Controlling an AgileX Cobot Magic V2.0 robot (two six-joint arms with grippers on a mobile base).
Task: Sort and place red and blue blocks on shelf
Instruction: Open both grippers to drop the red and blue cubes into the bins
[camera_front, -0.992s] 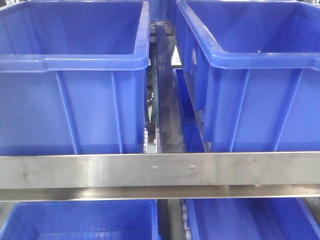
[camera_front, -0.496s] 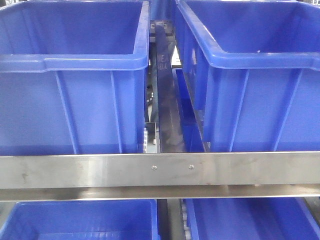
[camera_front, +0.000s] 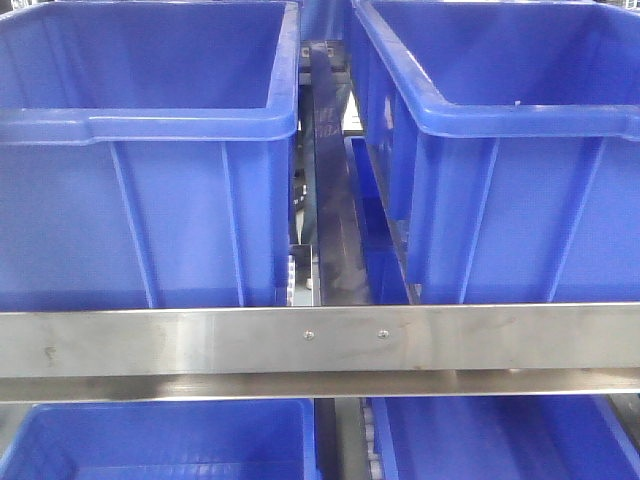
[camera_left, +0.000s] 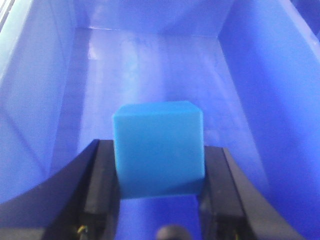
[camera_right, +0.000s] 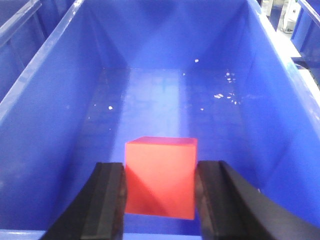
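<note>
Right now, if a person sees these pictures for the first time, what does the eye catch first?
Two cubes held over blue bins: the blue block between the left gripper's fingers, the red block between the right gripper's. In the front view, large blue bins sit behind the shelf's metal rail.

Blue bins (camera_front: 150, 150) behind shelf rail (camera_front: 320, 340)

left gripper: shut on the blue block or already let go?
Shut on it. In the left wrist view the blue block sits clamped between both fingers of the left gripper, over a blue bin.
</note>
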